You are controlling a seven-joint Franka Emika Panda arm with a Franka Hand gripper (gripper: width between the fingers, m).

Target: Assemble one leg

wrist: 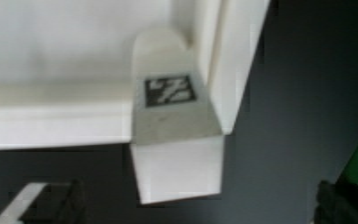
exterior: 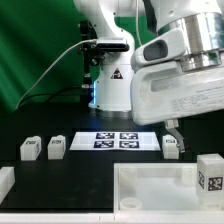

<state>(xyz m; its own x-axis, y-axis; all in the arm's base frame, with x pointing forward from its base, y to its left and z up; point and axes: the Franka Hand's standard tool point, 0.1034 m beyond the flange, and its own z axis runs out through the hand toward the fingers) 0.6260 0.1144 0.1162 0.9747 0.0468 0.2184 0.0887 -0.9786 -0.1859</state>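
Note:
A leg (exterior: 172, 146), a small white block with a black-and-white tag, stands just behind the large white tray-like piece (exterior: 150, 182) on the exterior view's right. My gripper (exterior: 172, 131) hangs near another leg, the one at the near right. In the wrist view this leg (wrist: 172, 110) stands in the corner of the tray-like piece (wrist: 51, 100), tag facing the camera. My gripper (wrist: 190, 206) is open, its dark fingers (wrist: 30, 206) wide apart above the leg, not touching it. Other legs: two (exterior: 29, 148) (exterior: 57, 146) on the left.
The marker board (exterior: 115, 140) lies in the middle in front of the arm's base (exterior: 110, 90). A white part (exterior: 5, 181) shows at the exterior view's lower left edge. The table is black, with a green backdrop behind.

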